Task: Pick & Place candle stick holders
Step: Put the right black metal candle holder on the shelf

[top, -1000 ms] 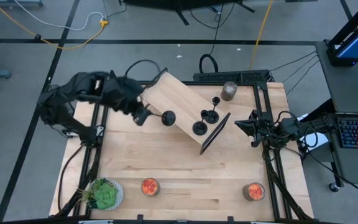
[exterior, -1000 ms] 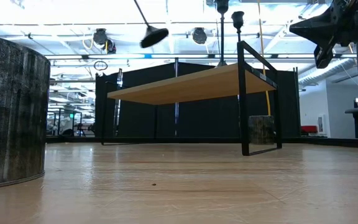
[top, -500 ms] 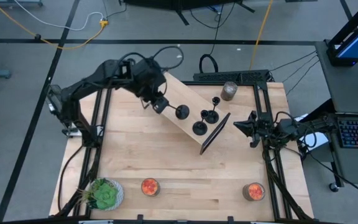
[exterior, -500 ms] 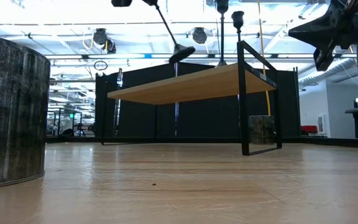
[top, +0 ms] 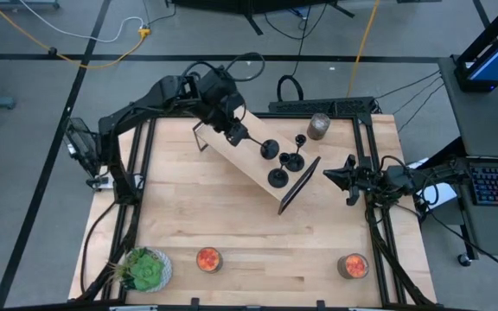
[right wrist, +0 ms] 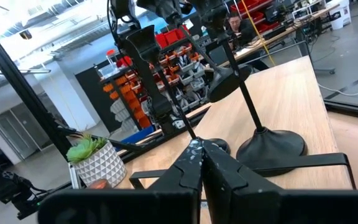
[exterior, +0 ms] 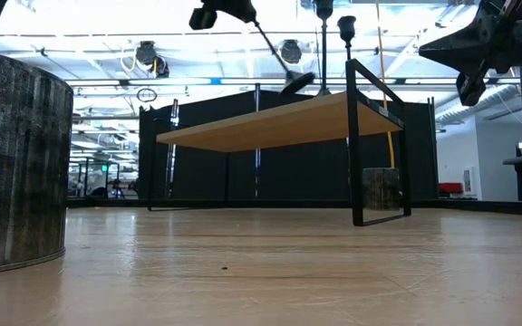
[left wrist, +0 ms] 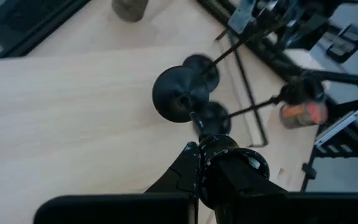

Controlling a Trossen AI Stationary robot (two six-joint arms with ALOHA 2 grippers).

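High view: left gripper over the raised wooden shelf near the counter's far edge, jaws clamped on the cup end of one candle stick holder, whose stem runs slantwise from the jaws and whose round base hangs tilted above the shelf top. Two more holders stand upright on the shelf's right end, just beside the carried base; a grey jar stands at the far right corner. Right gripper waits at the counter's right edge, jaws together. Low view: carried holder slants down from the left gripper, base just above the shelf; whether it touches cannot be told. Left wrist view: the holder projects straight out from the jaws, base turned toward the camera, with the two standing holders' bases close behind it. Right wrist view: right gripper closed, two standing holders on the shelf ahead.
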